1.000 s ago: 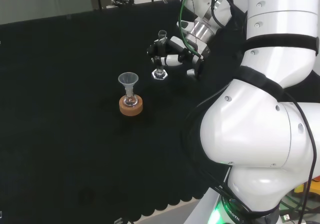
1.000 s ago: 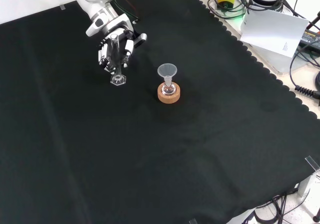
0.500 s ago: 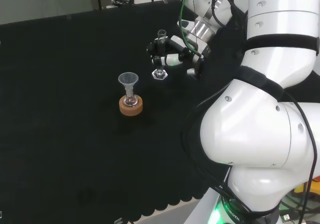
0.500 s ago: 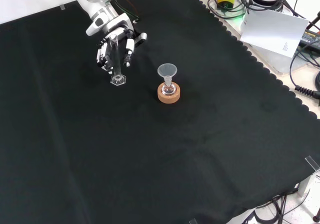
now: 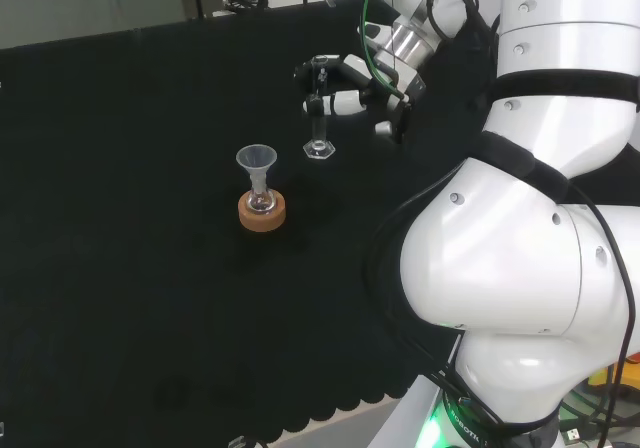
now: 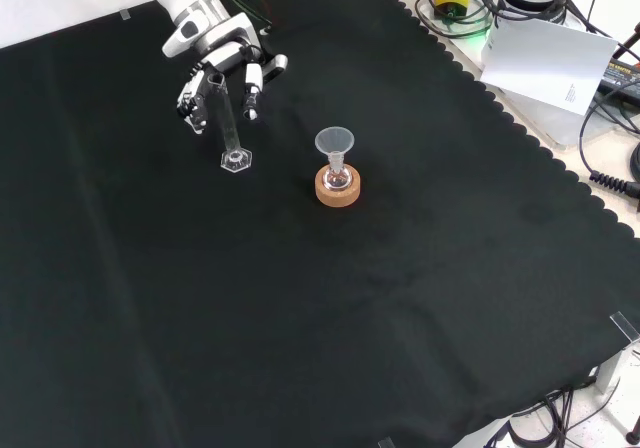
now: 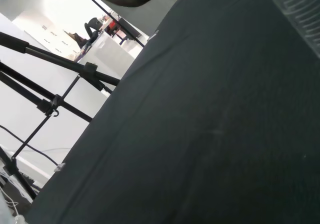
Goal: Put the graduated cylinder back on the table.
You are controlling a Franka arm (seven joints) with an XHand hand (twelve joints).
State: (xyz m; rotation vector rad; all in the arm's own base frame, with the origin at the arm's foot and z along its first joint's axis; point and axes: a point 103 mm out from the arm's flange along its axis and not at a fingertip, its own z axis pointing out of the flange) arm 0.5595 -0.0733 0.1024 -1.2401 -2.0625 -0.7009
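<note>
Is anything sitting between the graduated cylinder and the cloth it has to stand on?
Nothing visible. The graduated cylinder already has its base on bare black cloth; the hand is at its top. The funnel stands apart, to the right in the front view.

robot hand (image 6: 222, 68) risen, seemingly off cylinder (image 6: 230, 128)

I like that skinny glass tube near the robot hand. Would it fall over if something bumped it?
Probably, yes. The graduated cylinder is tall and thin on a small base, so a nudge near its top, by the hand, could tip it. It looks like clear glass or plastic, so it may crack.
</note>
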